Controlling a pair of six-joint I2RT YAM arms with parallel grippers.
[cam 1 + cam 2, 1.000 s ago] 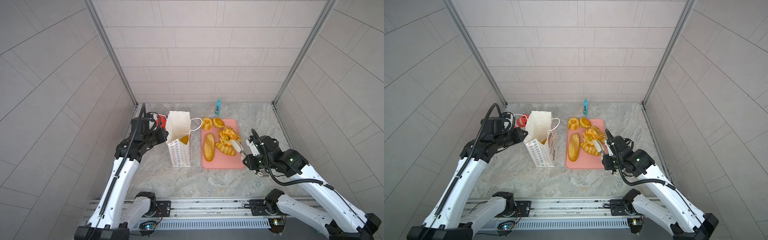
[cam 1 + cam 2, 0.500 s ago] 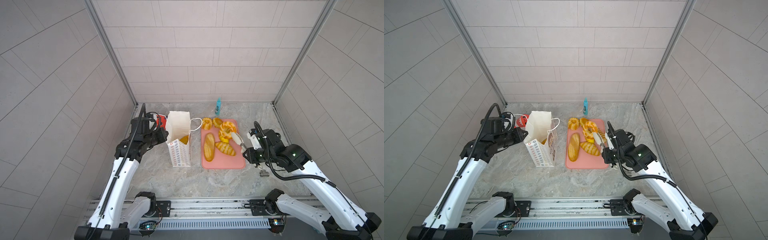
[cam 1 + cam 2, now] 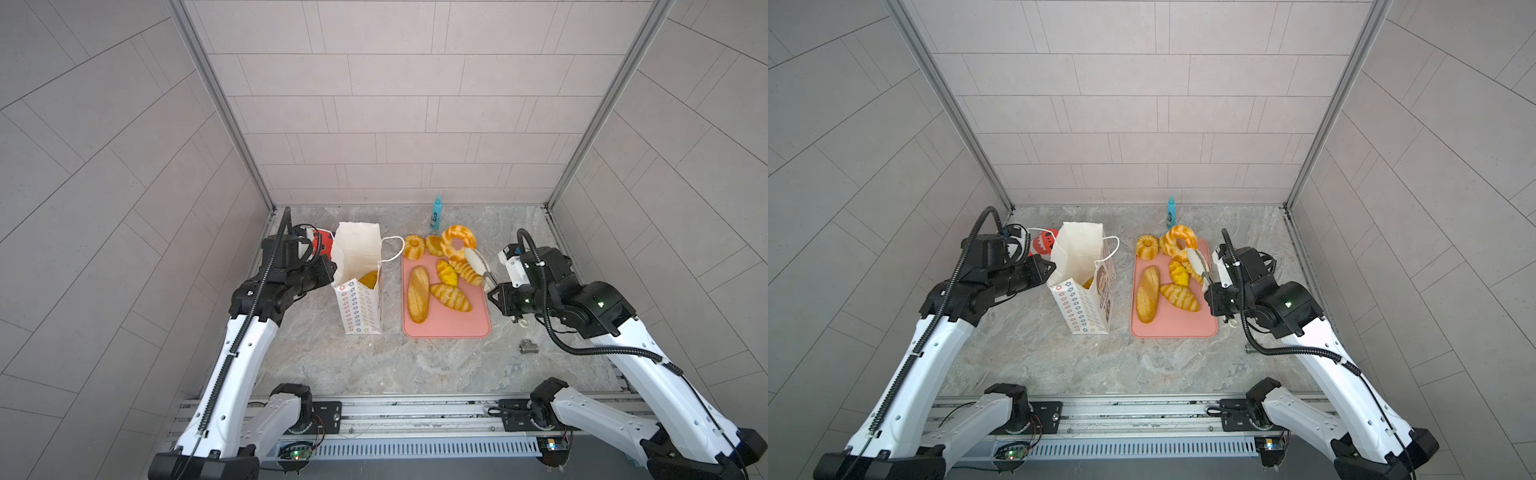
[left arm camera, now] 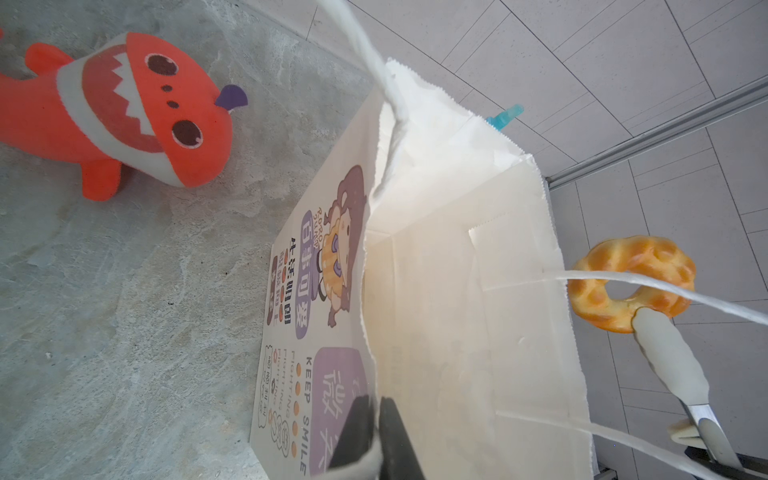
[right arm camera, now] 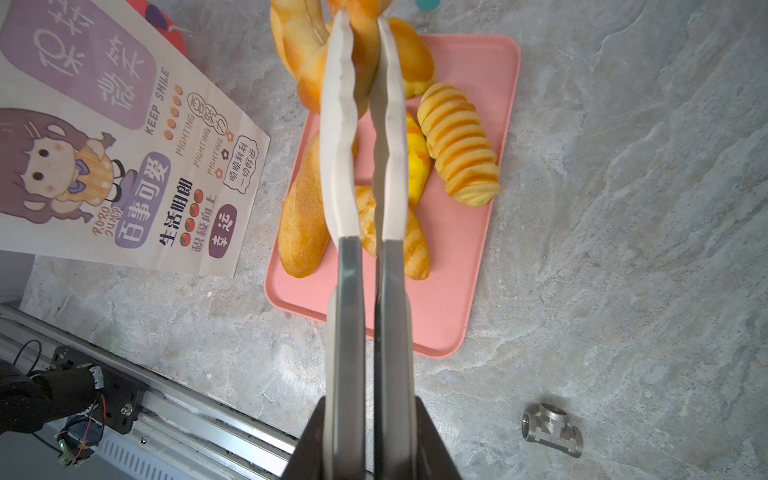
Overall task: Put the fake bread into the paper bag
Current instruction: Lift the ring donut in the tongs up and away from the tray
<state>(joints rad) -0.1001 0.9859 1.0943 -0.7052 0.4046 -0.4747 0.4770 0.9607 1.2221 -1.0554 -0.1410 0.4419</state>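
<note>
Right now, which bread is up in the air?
The braided ring: the tongs hold it aloft, while the others lie on the pink tray or inside the paper bag.

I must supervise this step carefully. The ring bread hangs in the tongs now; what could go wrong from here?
The tongs pinch the ring bread only at its rim, so it may slip off on the way to the bag.
The cord handle loops out on the tray side; the ring could catch on it.
The left end effector holds just one edge of the bag, so a push might tip it.
</note>
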